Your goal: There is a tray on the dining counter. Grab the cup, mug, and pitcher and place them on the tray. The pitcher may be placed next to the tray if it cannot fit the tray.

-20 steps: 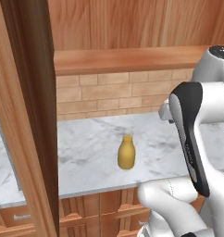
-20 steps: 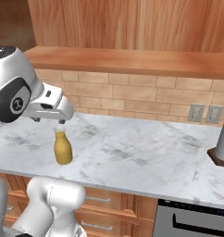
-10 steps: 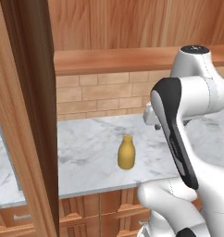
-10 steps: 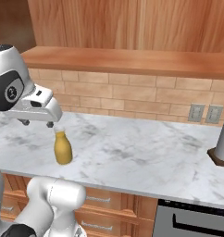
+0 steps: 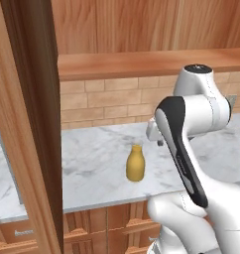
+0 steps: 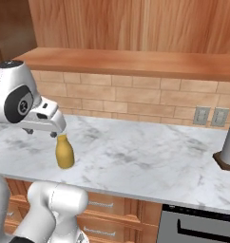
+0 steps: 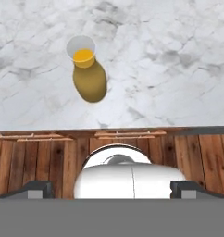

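Pitcher (image 5: pixel 135 163) stands upright on marble worktop (image 5: pixel 97 163), near front edge, in front of brick wall (image 6: pixel 136 97). Long axis straight up, neck on top.

Our tool (image 6: pixel 41 134) hangs above it, looking down. In hand view, pitcher (image 7: pixel 87 74) sits toward top and left of middle, well apart from fingertips (image 7: pixel 37 189). We judge: slide tool over neck first, then go down.

Tool wide open, holding nothing.

Inside pitcher: orange-yellow, maybe liquid, cannot tell.

Grey canister (image 6: pixel 229 140) on dark base far right.

Marble counter (image 6: pixel 150 161); brick backsplash (image 6: pixel 136 97); wall outlets (image 6: pixel 210 116)
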